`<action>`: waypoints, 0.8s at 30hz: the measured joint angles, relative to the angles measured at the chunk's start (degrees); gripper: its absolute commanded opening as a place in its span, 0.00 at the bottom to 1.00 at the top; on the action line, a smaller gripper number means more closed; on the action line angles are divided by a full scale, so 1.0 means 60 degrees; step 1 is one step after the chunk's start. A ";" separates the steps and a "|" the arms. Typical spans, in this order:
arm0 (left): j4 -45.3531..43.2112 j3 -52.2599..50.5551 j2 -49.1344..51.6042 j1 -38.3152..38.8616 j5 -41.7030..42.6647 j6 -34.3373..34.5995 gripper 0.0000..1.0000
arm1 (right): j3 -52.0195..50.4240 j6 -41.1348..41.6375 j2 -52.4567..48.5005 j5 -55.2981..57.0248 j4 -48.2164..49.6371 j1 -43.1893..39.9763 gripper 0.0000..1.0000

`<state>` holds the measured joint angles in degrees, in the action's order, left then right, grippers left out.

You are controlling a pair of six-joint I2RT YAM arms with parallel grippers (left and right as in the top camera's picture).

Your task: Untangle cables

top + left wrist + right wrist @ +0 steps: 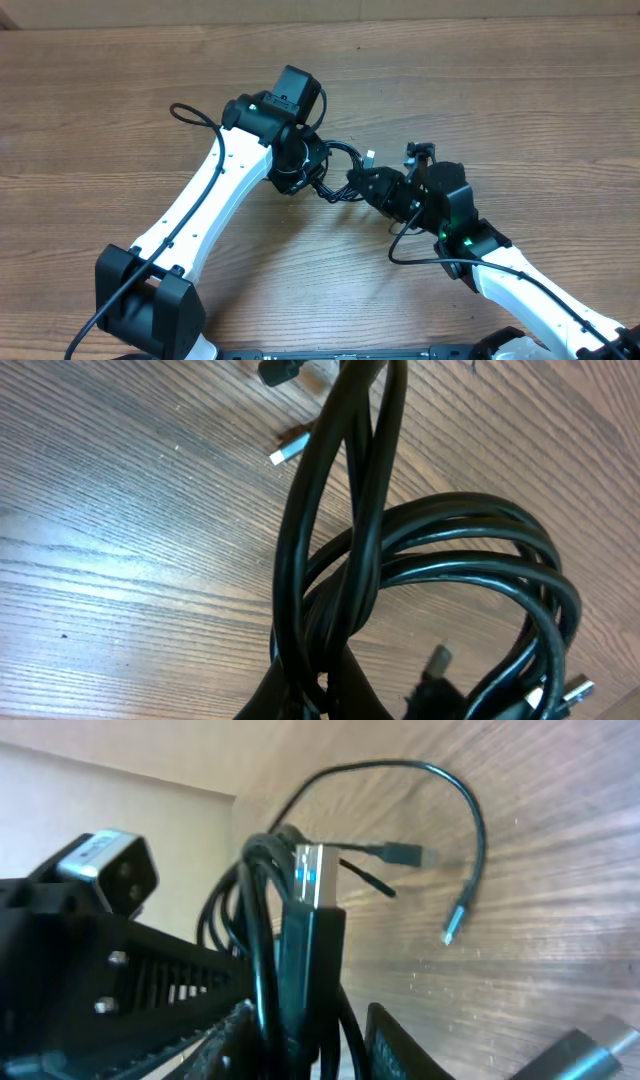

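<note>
Cables: the cables [332, 186] sit as a small knotted bundle at mid-table, strung between the two grippers; one loop arcs out on the far side.
Cable material: thin, glossy black round cord, bent in overlapping loops that cross and wrap each other in the left wrist view.
Plug ends: a flat USB plug [312, 880] with a bright metal shell and black body stands upright in the bundle; a silvery tip [283, 455] hangs above the wood, clear of the loops.
Loose strand: one loose strand [440, 780] curves away from the knot over the table and ends in a small pale tip.
Left gripper: the left gripper [305, 170] is closed tight, and cords rise from between its fingers, so it is pinching the bundle's left side.
Right gripper: the right gripper [368, 186] is at the bundle's right side, fingers close on either side of the plug and cords; whether they press on them, I cannot tell.
Left arm: the left arm [205, 195] is a white link slanting up from a black base at lower left, its black wrist bent over the knot.
Right arm: the right arm [520, 275] comes in from lower right, with a black wrist and green lights.
Table: the table [100, 90] is brown wood grain, matte, with fine straight lines.
</note>
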<state>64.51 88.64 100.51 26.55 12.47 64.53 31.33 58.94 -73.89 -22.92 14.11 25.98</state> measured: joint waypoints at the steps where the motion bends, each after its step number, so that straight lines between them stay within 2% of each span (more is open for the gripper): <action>1: -0.0004 0.0000 0.0000 0.0000 -0.0004 -0.0029 0.04 | 0.0000 0.0018 0.0000 0.0029 0.0124 -0.0004 0.13; 5: -0.0036 0.0000 0.0000 0.0000 -0.0069 -0.0259 0.04 | 0.0000 -0.0018 -0.0004 -0.0011 0.0637 -0.0004 0.04; 11: -0.0040 0.0000 0.0000 0.0000 -0.0357 -0.0361 0.04 | 0.0000 -0.0044 -0.0004 -0.0820 0.0838 -0.0015 0.04; 20: -0.0732 0.0000 -0.0124 0.0076 -0.0656 -0.0583 0.04 | 0.0000 -0.1031 -0.0157 -0.2728 0.2353 -0.0146 0.04; 24: -0.0958 0.0000 -0.0175 0.0084 -0.0648 -0.0608 0.04 | 0.0000 -0.1122 -0.0164 -0.3224 0.2404 -0.0164 0.04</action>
<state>58.76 88.64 99.46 27.05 8.58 60.88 31.33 52.21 -74.87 -42.26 28.53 24.99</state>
